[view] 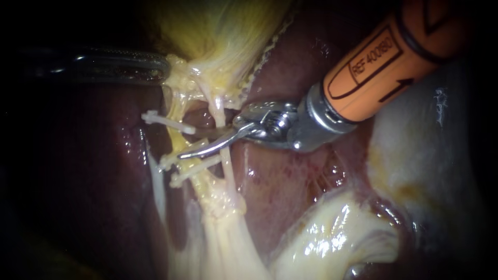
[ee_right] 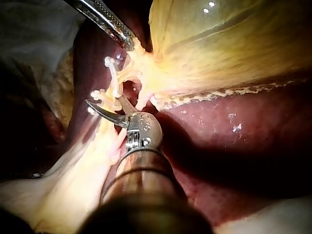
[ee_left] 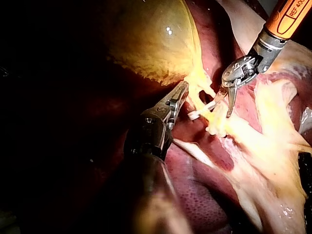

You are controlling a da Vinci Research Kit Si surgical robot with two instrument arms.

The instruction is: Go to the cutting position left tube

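Left tube [view: 179,139], pale yellow, runs near-to-far just left of the scene's middle, with one white clip [view: 167,121] across its far stretch and a pair of clips [view: 189,168] nearer. The right instrument [ee_right: 105,101] reaches in from the right, its end effector spread. The long curved blade's tip lies at the tube between those clips (seen from that arm's own camera, the tube sits in the gap). Farther off, the left instrument [view: 162,67] has its end effector pinching the gallbladder [view: 223,31] at its neck, above the dark liver [view: 290,176].
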